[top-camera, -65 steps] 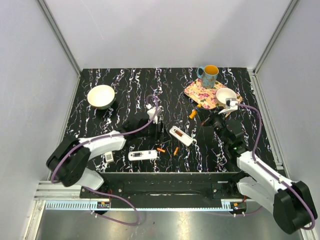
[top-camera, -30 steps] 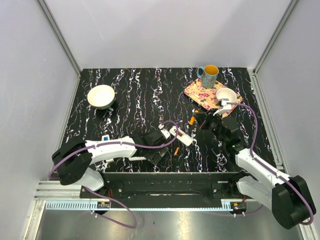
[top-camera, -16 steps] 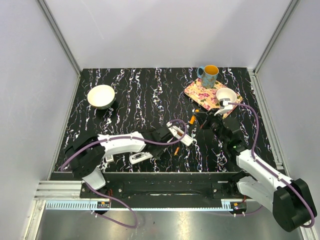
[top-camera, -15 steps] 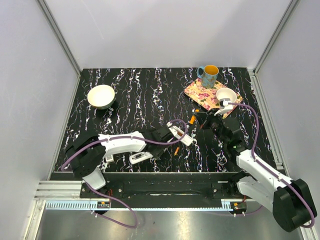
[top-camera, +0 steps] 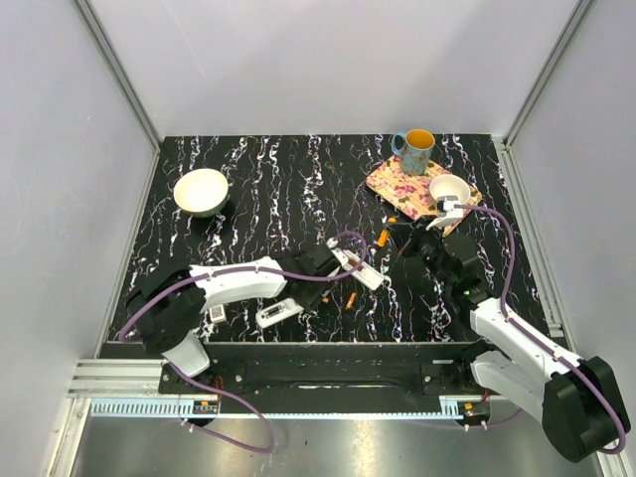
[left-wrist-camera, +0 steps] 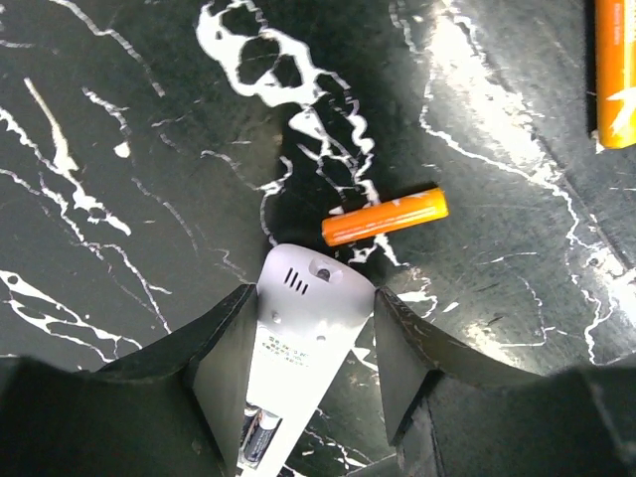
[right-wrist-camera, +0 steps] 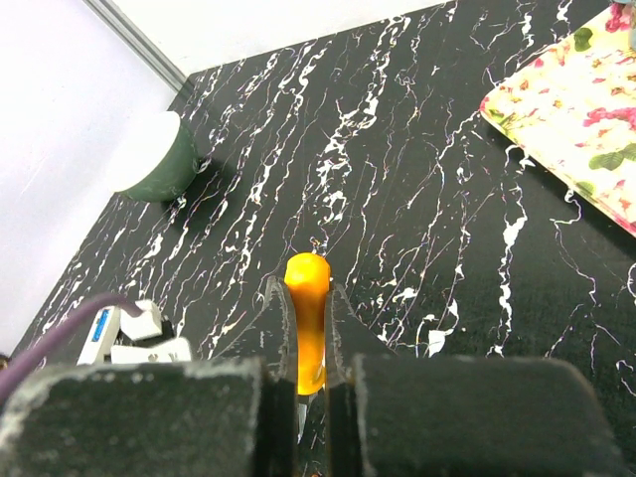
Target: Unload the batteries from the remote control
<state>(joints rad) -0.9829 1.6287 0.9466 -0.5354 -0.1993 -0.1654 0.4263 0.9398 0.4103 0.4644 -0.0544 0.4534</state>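
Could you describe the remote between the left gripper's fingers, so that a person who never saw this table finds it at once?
On the black marbled table, look near the middle, toward the arms from the flowered mat. A white remote lies on a slant, one end held by the left gripper. The other remote lies farther from the front edge with no gripper on it.

the left fingers (left-wrist-camera: 224, 358) move nearer and right to the white remote (left-wrist-camera: 308, 338), closing on its end; the right fingers (right-wrist-camera: 340, 328) shift left and now pinch an orange battery (right-wrist-camera: 306, 308).
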